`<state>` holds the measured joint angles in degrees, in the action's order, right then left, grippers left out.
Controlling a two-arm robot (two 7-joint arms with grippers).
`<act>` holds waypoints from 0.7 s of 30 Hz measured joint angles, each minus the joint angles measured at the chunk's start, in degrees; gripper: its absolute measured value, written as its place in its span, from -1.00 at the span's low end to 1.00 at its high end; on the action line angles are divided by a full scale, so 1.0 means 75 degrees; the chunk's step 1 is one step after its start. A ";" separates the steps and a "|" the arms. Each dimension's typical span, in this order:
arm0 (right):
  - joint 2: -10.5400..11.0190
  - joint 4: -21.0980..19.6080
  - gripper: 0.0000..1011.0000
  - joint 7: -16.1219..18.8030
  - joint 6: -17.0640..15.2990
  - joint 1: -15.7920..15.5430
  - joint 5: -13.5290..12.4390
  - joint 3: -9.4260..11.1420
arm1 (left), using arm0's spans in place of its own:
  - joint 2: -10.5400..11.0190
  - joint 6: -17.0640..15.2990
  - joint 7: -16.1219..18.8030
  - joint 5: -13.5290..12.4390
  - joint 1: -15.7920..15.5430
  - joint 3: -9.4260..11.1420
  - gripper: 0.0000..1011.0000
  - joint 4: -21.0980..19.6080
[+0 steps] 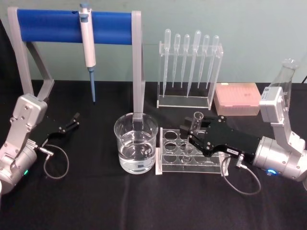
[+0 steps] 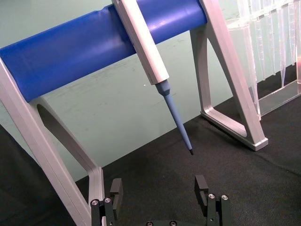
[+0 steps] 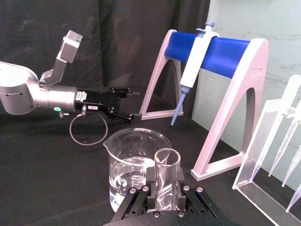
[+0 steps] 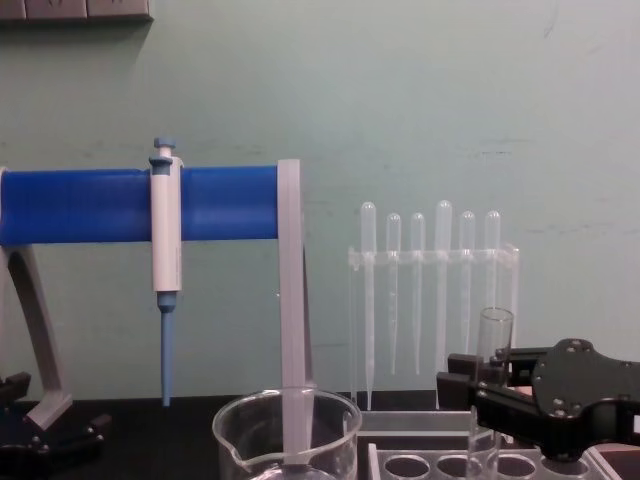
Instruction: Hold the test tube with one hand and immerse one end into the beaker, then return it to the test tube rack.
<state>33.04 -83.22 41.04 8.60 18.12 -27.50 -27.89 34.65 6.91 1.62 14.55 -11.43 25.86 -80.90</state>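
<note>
- Head view: my right gripper (image 1: 191, 135) is clamped on the test tube (image 1: 196, 120), which stands upright with its lower part in the clear rack (image 1: 165, 165) near the middle of the black table (image 1: 96, 201). The beaker (image 1: 136, 143), partly filled with clear liquid, stands just beside the rack's left end. My left gripper (image 1: 74, 120) is parked near the table's left edge, fingers apart and holding nothing.
- Left wrist view: the left fingers (image 2: 202, 184) stand apart over bare table, facing the blue-barred stand (image 2: 94, 47) and the hanging pipettor (image 2: 150, 52).
- Right wrist view: the tube's open mouth (image 3: 167, 157) sits between the closed right fingers, with the beaker directly beyond it and the left gripper (image 3: 123, 101) farther off across the table.
- Chest view: the tube (image 4: 494, 340) rises above the right gripper (image 4: 478, 385); the beaker's rim (image 4: 286, 410) lies to its left, at about the level of the rack's top.
- Risk, as I judge it: moving sideways before the tube's bottom clears its rack hole would drag or tip the rack, and the beaker stands close enough to be knocked. A lift that is too low would strike the beaker's rim. Smooth glass in a narrow pinch may also slip or swivel.
</note>
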 joint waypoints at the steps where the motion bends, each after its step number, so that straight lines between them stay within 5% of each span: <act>1: 0.0001 -0.0003 -0.55 0.0000 0.0000 0.0000 0.0000 0.0000 | 0.0000 0.0000 0.0000 0.0000 0.0000 0.0000 0.98 0.0000; 10: 0.0017 -0.0033 -0.48 0.0001 -0.0008 -0.0002 -0.0002 0.0002 | 0.0000 0.0000 0.0000 0.0000 0.0000 0.0000 0.98 0.0000; 21: 0.0023 -0.0046 0.19 -0.0002 -0.0017 -0.0008 -0.0007 0.0008 | 0.0000 0.0000 0.0000 0.0000 0.0000 0.0000 0.98 0.0000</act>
<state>33.21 -83.57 41.02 8.47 18.06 -27.55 -27.83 34.65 6.91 1.62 14.55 -11.43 25.86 -80.90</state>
